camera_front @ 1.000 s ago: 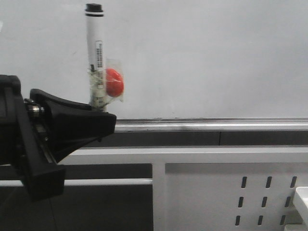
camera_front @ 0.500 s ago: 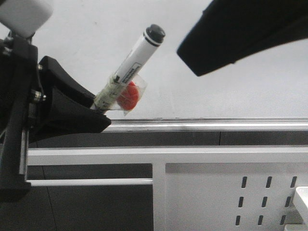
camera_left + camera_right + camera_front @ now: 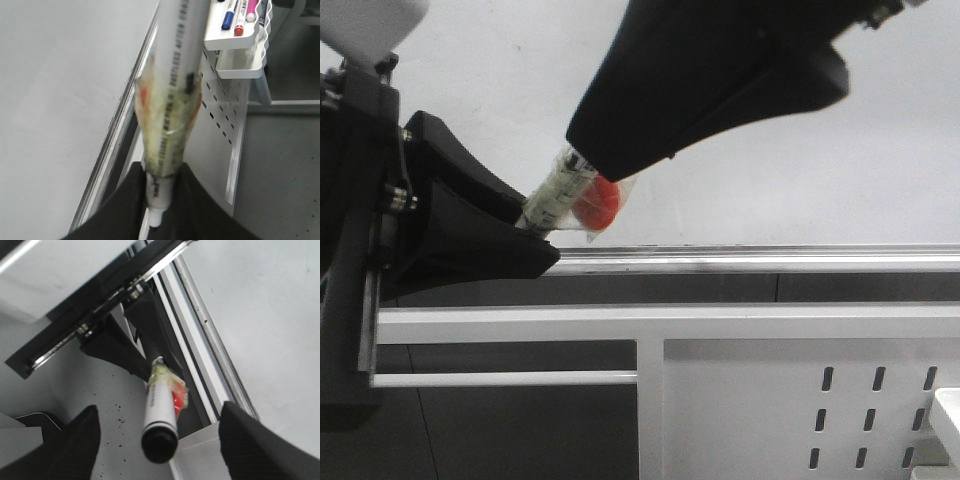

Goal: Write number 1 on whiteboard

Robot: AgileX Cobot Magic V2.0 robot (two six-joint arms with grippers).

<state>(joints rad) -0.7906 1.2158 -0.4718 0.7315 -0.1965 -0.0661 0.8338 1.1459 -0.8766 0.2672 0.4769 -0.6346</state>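
Between the wide-open right tool point(image 3: 157, 432), the capped marker point(image 3: 159, 415), clamped in the left tool point(image 3: 525, 235), could skew if grabbed off-centre, missing the whiteboard point(image 3: 770, 180).

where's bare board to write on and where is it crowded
The whiteboard is bare and unmarked right of the marker, from the right tool down to the rail. It is crowded at the left: the left tool grips the marker's base, and the right tool, jaws open, straddles its cap. The small tray is full of markers.
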